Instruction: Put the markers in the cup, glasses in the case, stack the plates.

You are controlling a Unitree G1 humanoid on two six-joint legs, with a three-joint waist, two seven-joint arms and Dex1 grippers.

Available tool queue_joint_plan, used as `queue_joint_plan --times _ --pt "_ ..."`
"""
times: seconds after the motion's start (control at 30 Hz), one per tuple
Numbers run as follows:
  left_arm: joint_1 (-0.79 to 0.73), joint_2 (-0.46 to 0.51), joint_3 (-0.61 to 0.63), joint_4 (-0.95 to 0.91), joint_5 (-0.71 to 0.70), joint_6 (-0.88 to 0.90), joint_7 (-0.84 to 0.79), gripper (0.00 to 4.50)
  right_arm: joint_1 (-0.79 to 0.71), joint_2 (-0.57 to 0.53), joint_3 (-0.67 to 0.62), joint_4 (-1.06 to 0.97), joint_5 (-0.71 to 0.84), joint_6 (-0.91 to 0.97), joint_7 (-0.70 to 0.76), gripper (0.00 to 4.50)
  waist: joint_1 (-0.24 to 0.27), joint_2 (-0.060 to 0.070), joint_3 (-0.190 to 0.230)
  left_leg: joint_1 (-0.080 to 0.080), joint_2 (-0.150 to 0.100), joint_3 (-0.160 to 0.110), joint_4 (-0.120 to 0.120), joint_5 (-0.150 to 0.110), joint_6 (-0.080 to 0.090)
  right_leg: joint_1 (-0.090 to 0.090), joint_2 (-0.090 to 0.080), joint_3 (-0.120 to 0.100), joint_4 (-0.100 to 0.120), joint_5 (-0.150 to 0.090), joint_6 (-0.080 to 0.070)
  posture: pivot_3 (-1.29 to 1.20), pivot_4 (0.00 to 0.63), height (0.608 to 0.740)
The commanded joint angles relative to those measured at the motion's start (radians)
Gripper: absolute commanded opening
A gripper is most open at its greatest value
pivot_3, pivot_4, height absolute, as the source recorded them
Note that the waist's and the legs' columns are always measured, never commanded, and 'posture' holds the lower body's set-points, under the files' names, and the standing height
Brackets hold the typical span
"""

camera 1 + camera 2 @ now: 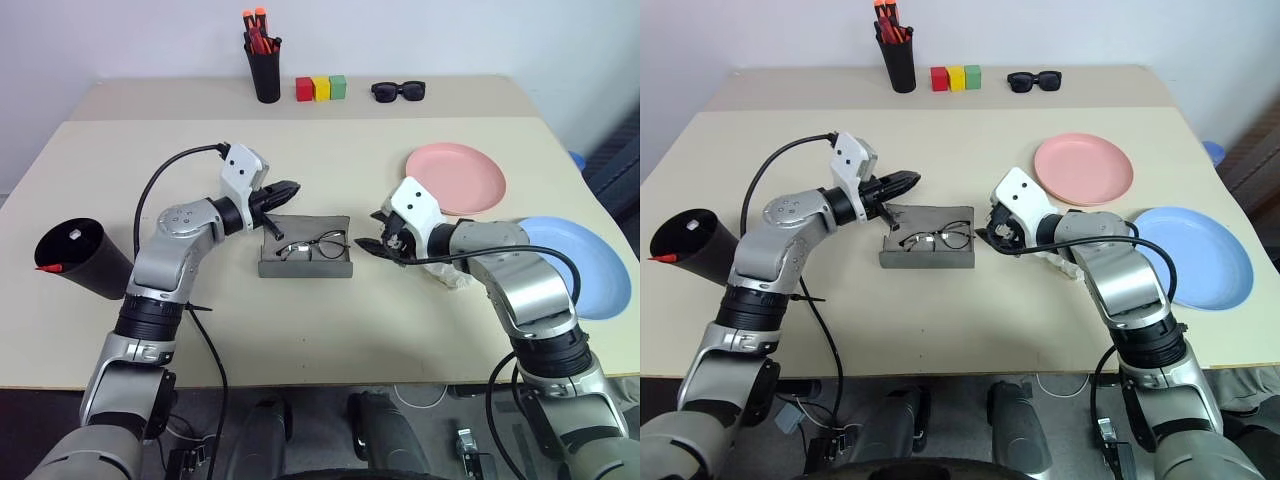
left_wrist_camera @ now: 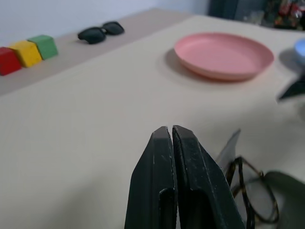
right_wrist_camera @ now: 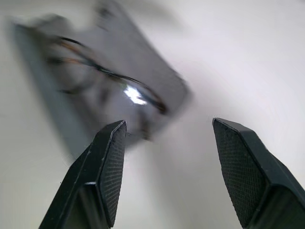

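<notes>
The grey case (image 1: 305,266) lies open at the table's middle with the wire-framed glasses (image 1: 312,246) inside it. My left gripper (image 1: 290,188) is shut and empty, hovering level just above the case's back left corner. Just off the case's right end, my right gripper (image 1: 372,245) is open and holds nothing; in the right wrist view its fingers (image 3: 112,157) frame bare table, with the case (image 3: 95,86) off to the upper left. The black cup (image 1: 85,255) lies tilted at the far left with a white marker (image 1: 75,235) and a red marker (image 1: 50,268) in its mouth. The pink plate (image 1: 460,178) sits back right, apart from the blue plate (image 1: 585,265), which is partly under my right arm.
A black pen holder (image 1: 265,70) with orange-red pens, three coloured blocks (image 1: 320,88) and black sunglasses (image 1: 398,91) line the far table. A white crumpled item (image 1: 450,275) lies under my right forearm. The table's front edge runs well below the case.
</notes>
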Motion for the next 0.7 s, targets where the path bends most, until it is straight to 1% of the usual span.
queue_joint_plan --times 0.03,0.13,0.33,0.47,0.7 --pt "0.024 0.025 0.02 -0.042 0.005 -0.041 -0.034 0.0 -0.004 0.01 0.03 0.017 -0.025 -0.054 -0.038 1.62 -0.001 0.0 0.0 0.0 0.0 0.0 0.0 0.0 0.0 0.0 0.0 0.0 0.0 0.0 0.0 0.0 0.15 0.74" --pt "0.076 0.049 0.044 -0.094 -0.012 -0.034 -0.048 0.0 -0.01 0.011 0.078 0.058 -0.055 -0.092 -0.059 0.02 -0.004 0.0 0.0 0.0 0.0 0.0 -0.001 0.0 0.0 0.0 0.0 0.0 0.0 0.0 0.0 0.0 0.15 0.74" --pt "0.214 0.102 0.109 -0.242 -0.053 0.025 -0.046 0.0 -0.042 0.04 0.137 0.115 -0.072 -0.132 -0.061 0.02 -0.002 0.0 0.0 0.0 0.001 0.0 -0.001 0.0 0.0 0.0 0.0 0.0 0.0 0.0 0.0 0.0 0.15 0.74" --pt "0.281 0.121 0.141 -0.305 -0.069 0.055 -0.029 0.0 -0.064 0.056 0.157 0.168 -0.082 -0.176 -0.057 0.02 0.002 0.0 0.0 0.0 0.001 0.0 0.0 0.0 0.0 0.0 0.0 0.0 0.0 0.0 0.0 0.0 0.15 0.74" --pt "0.329 0.124 0.164 -0.343 -0.078 0.066 -0.015 0.0 -0.097 0.077 0.184 0.259 -0.109 -0.262 -0.049 0.02 0.0 0.0 0.0 0.0 0.0 0.0 0.0 0.0 0.0 0.0 0.0 0.0 0.0 0.0 0.0 0.0 0.15 0.74"
